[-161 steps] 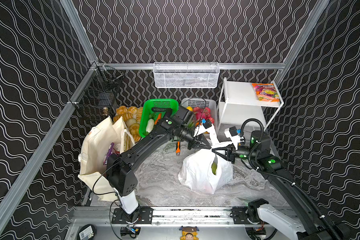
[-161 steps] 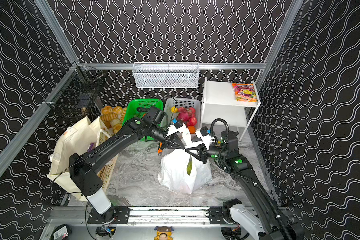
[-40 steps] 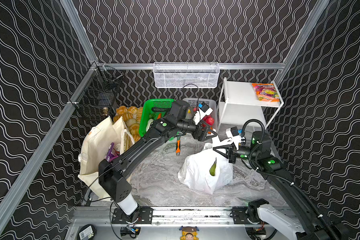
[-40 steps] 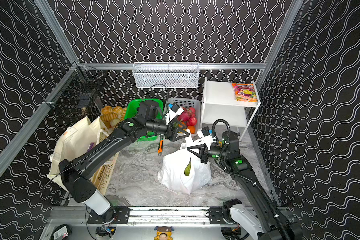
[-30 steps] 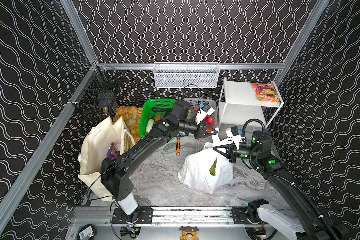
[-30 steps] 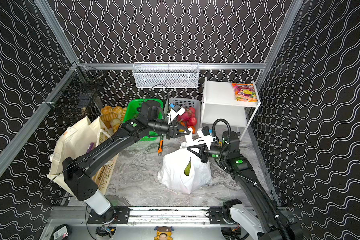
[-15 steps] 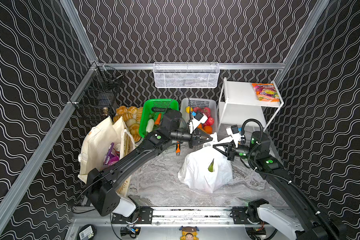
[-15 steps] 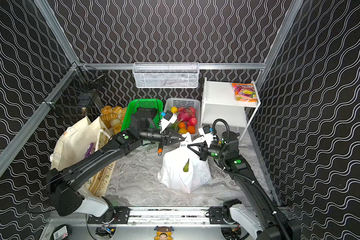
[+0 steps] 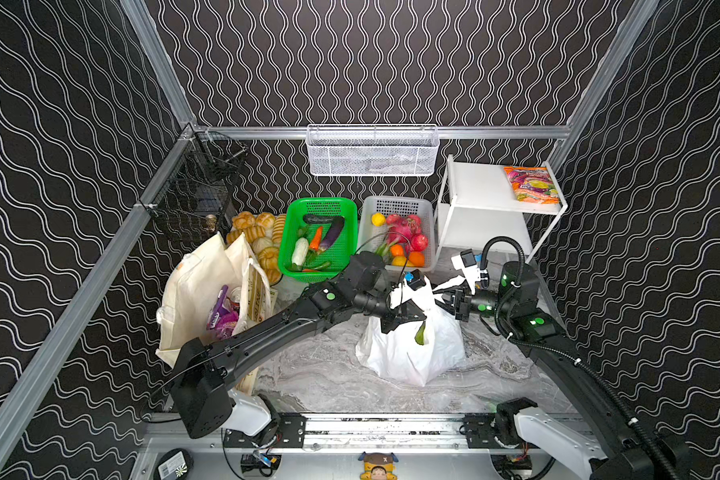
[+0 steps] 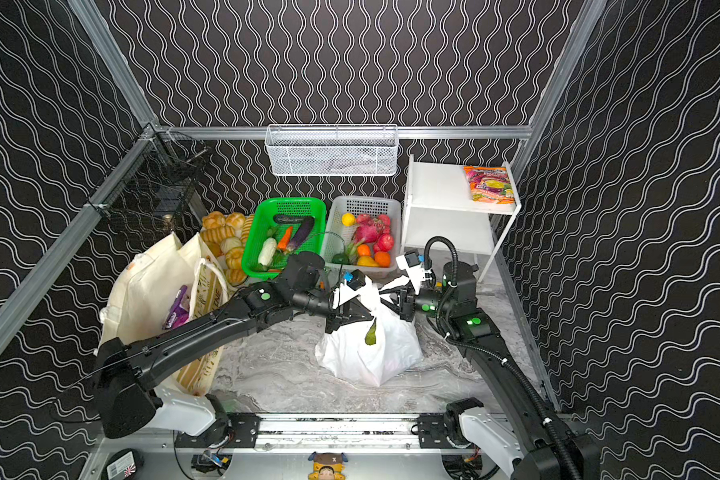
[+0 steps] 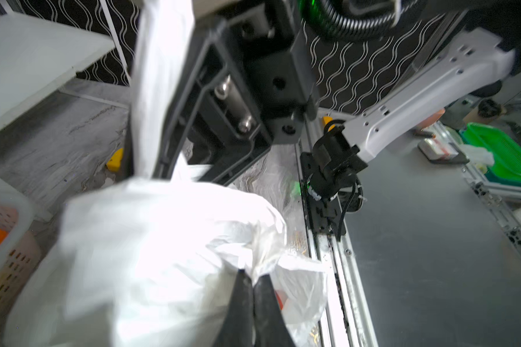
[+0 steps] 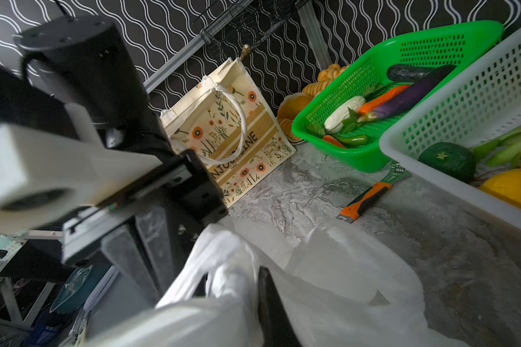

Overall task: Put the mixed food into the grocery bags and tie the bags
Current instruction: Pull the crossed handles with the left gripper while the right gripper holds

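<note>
Jaws of the left gripper [image 11: 253, 278] are pinched tight on the top of the white plastic bag [image 9: 408, 357]. The right gripper [image 9: 444, 297] nips a handle [image 9: 447, 286] (loosely, it seems). The bag sits mid-table [image 9: 329, 374]. From the left jaws that handle lies toward 2 o'clock, nearer the right arm.

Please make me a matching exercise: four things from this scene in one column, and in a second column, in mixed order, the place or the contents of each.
Things:
1. cloth bag
2. plastic bag
3. green basket
4. snack packet

Places or contents:
a. on top of the white shelf
b. in the middle of the table
c. on the left side, with purple packets inside
d. holds an eggplant and a carrot

Pairs: 1-c, 2-b, 3-d, 4-a
</note>
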